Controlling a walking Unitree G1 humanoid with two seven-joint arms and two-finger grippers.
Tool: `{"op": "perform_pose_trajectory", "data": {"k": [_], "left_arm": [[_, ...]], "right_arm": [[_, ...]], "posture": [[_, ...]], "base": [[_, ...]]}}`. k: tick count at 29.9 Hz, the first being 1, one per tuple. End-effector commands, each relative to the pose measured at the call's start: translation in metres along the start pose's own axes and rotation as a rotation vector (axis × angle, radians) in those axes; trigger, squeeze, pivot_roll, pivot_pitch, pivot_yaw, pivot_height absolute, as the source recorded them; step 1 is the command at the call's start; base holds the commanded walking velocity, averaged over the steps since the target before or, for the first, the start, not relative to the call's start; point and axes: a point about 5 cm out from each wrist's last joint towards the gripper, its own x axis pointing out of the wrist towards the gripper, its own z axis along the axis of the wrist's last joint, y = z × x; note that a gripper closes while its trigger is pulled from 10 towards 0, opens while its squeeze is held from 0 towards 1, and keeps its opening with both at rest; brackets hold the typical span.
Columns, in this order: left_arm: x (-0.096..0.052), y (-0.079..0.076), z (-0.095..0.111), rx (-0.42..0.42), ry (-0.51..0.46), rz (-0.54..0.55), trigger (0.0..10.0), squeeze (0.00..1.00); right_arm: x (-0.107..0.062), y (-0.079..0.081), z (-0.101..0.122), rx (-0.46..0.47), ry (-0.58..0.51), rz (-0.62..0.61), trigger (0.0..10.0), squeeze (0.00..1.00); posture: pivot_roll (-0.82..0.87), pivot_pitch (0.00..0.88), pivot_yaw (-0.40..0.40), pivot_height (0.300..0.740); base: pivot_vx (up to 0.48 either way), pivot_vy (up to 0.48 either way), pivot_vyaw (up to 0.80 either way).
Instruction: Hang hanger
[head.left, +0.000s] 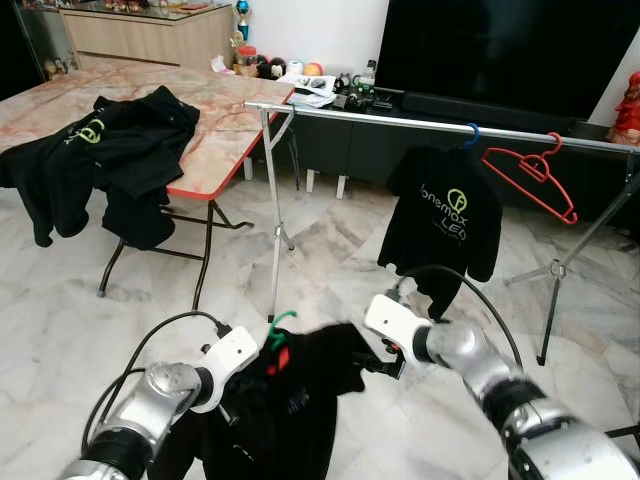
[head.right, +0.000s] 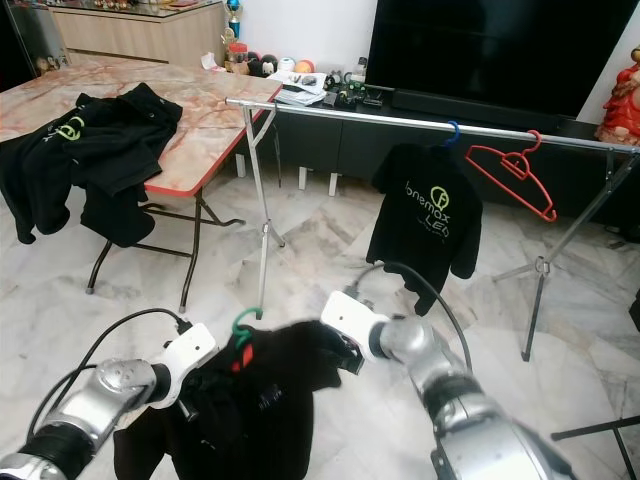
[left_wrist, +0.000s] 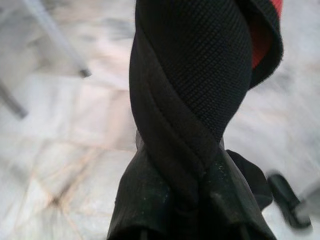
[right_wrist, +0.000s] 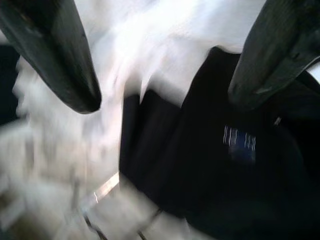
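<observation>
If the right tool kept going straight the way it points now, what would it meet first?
Most likely the black shirt on the green hanger, which lies straight ahead between the open right tool fingers, with pale floor beside it. Blur leaves the depth uncertain. The left tool grips that shirt's fabric.

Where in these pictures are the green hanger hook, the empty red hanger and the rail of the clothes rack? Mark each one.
green hanger hook (head.left: 281, 325): left eye view, on the curve of the hook.
empty red hanger (head.left: 528, 172): left eye view, on its upper sloping arm.
clothes rack rail (head.left: 400, 121): left eye view, on the bare silver bar.
</observation>
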Motion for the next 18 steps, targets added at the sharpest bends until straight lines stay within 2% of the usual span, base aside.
{"op": "perform_pose_trajectory", "data": {"k": [1, 2, 3, 5, 6, 8, 10, 14, 16, 17, 18], "left_arm": [[-0.002, 0.01, 0.007, -0.069, -0.089, 0.135, 10.0, 0.0], [-0.002, 0.011, 0.005, -0.096, -0.099, 0.162, 10.0, 0.0], [-0.002, 0.011, 0.005, -0.096, -0.099, 0.162, 10.0, 0.0], [-0.005, 0.01, -0.004, -0.123, -0.125, 0.234, 10.0, 0.0], [-0.005, 0.01, -0.004, -0.123, -0.125, 0.234, 10.0, 0.0], [-0.007, 0.002, -0.008, -0.158, -0.172, 0.25, 10.0, 0.0], [-0.008, -0.001, -0.01, -0.166, -0.184, 0.25, 10.0, 0.0], [-0.009, -0.006, -0.014, -0.169, -0.184, 0.254, 10.0, 0.0], [-0.014, -0.01, -0.022, -0.188, -0.194, 0.265, 10.0, 0.0], [-0.014, -0.01, -0.022, -0.188, -0.194, 0.265, 10.0, 0.0], [-0.016, -0.011, -0.025, -0.203, -0.19, 0.267, 10.0, 0.0]], "right_arm": [[-0.002, 0.008, -0.03, 0.204, 0.047, -0.098, 10.0, 0.0], [-0.003, 0.011, -0.037, 0.258, 0.053, -0.118, 10.0, 0.0], [-0.003, 0.011, -0.037, 0.258, 0.053, -0.118, 10.0, 0.0], [-0.005, 0.034, -0.069, 0.434, 0.096, -0.169, 10.0, 0.0], [-0.005, 0.034, -0.069, 0.434, 0.096, -0.169, 10.0, 0.0], [-0.01, 0.061, -0.102, 0.645, 0.156, -0.235, 10.0, 0.0], [-0.013, 0.071, -0.112, 0.699, 0.182, -0.259, 10.0, 0.0], [-0.016, 0.083, -0.124, 0.724, 0.225, -0.298, 10.0, 0.0], [-0.022, 0.1, -0.14, 0.804, 0.271, -0.37, 10.0, 0.0], [-0.022, 0.1, -0.14, 0.804, 0.271, -0.37, 10.0, 0.0], [-0.025, 0.107, -0.148, 0.86, 0.299, -0.413, 10.0, 0.0]], "posture": [[0.14, 0.0, -0.064, 0.74], [0.14, 0.0, -0.064, 0.74], [0.14, 0.0, -0.064, 0.74], [0.14, 0.0, -0.052, 0.74], [0.14, 0.0, -0.052, 0.74], [0.14, 0.0, -0.036, 0.74], [0.15, 0.0, -0.029, 0.74], [0.15, 0.0, -0.018, 0.74], [0.14, 0.0, -0.002, 0.74], [0.14, 0.0, -0.002, 0.74], [0.14, 0.0, 0.002, 0.74]], "base": [[0.0, 0.0, 0.0], [0.0, 0.0, 0.0], [0.0, 0.0, 0.0], [0.0, 0.0, 0.0], [0.0, 0.0, 0.0], [0.0, 0.0, 0.0], [0.0, 0.0, 0.0], [0.0, 0.0, 0.0], [0.0, 0.0, 0.0], [0.0, 0.0, 0.0], [0.0, 0.0, 0.0]]}}
